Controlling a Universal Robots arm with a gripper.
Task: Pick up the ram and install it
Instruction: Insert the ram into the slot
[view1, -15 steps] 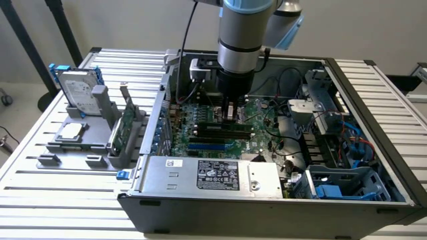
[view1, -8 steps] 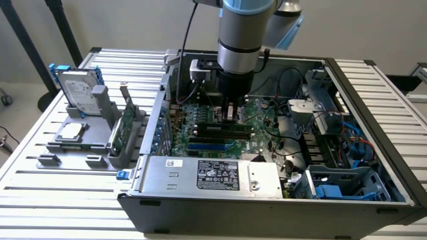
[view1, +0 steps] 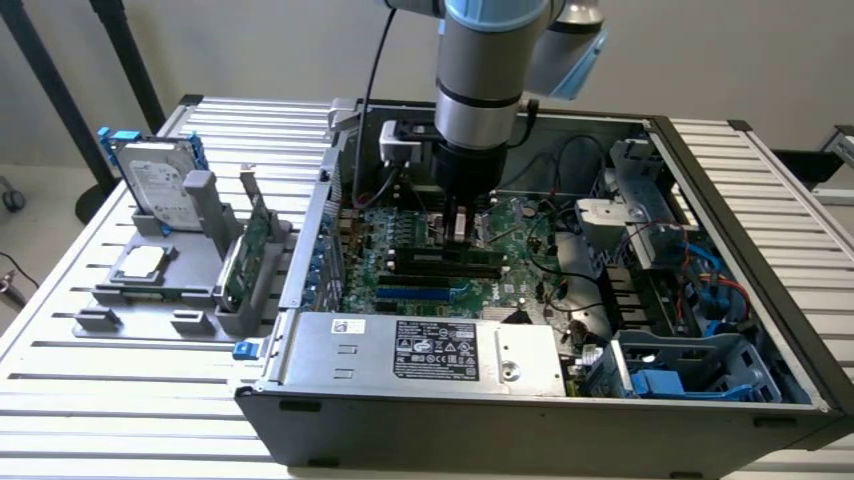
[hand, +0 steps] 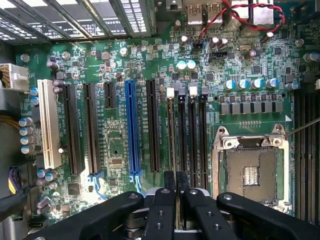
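- The arm reaches down from above into an open computer case (view1: 694, 250) that lies on its side on a slatted metal surface (view1: 107, 400).
- The gripper (view1: 462, 232) is low over the motherboard (view1: 400, 285), among the memory slots in the middle of the board.
- In the wrist view the gripper (hand: 175, 192) has its two fingers (hand: 161, 210) pressed close together, pinching a thin upright edge between them.
- That thin edge is the ram (hand: 172, 135), seen edge-on; it runs lengthwise away from the fingertips, in line with one of the black memory slots (hand: 192, 140) just beside the blue slot (hand: 131, 127) side of the group.
- Whether the ram is fully seated in the slot or only resting over it cannot be told.
- The bare processor socket (hand: 250, 170) with its metal frame lies just beside the memory slots, on the side away from the blue slot.
- A white slot (hand: 48, 125) stands at the far end of the row of expansion slots.
- In the exterior view, a grey holder rack (view1: 200, 270) sits on the surface to the exterior view's left of the case.
- A silver hard drive (view1: 154, 185) with blue rails stands in that rack, and a green expansion card (view1: 240, 265) stands upright near it.
- The power supply (view1: 414, 350) with its label lies along the near edge of the case.
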